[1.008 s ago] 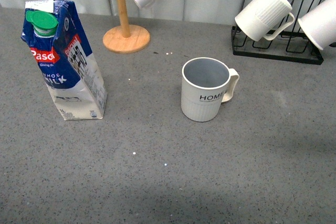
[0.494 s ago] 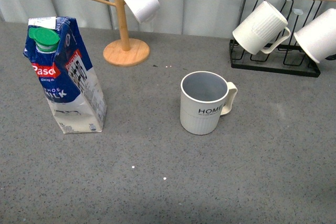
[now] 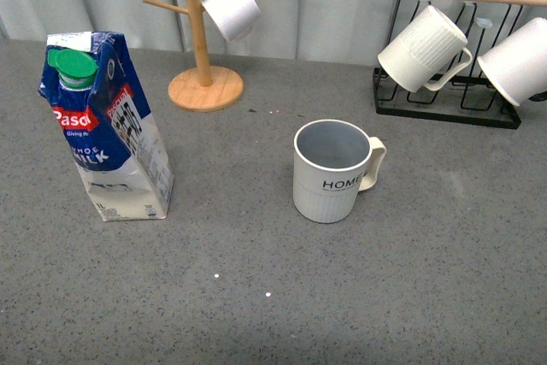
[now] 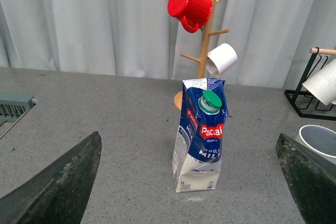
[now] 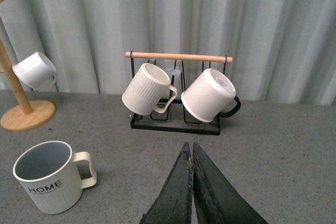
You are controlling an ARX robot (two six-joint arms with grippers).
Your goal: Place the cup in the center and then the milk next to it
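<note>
The cup [image 3: 332, 173], a cream ribbed mug lettered "HOME" with a grey-blue inside, stands upright near the middle of the grey table, handle to the right. The milk [image 3: 107, 130], a tall blue-and-white carton with a green cap, stands upright well to its left. Neither gripper shows in the front view. In the left wrist view my left gripper [image 4: 188, 137] is open wide, the milk [image 4: 201, 135] standing ahead between its fingers [image 4: 58, 182], apart from both. My right gripper [image 5: 189, 145] is shut on nothing, above bare table to the right of the cup [image 5: 50, 177].
A wooden mug tree [image 3: 201, 40] with a small white cup stands behind the milk; a red cup [image 4: 189, 6] hangs higher on it. A black wire rack [image 3: 449, 83] with two white mugs stands at the back right. Curtains close off the back.
The front view has tilted up a little, so everything sits lower in the frame. The cup and the milk have not shifted on the table.
</note>
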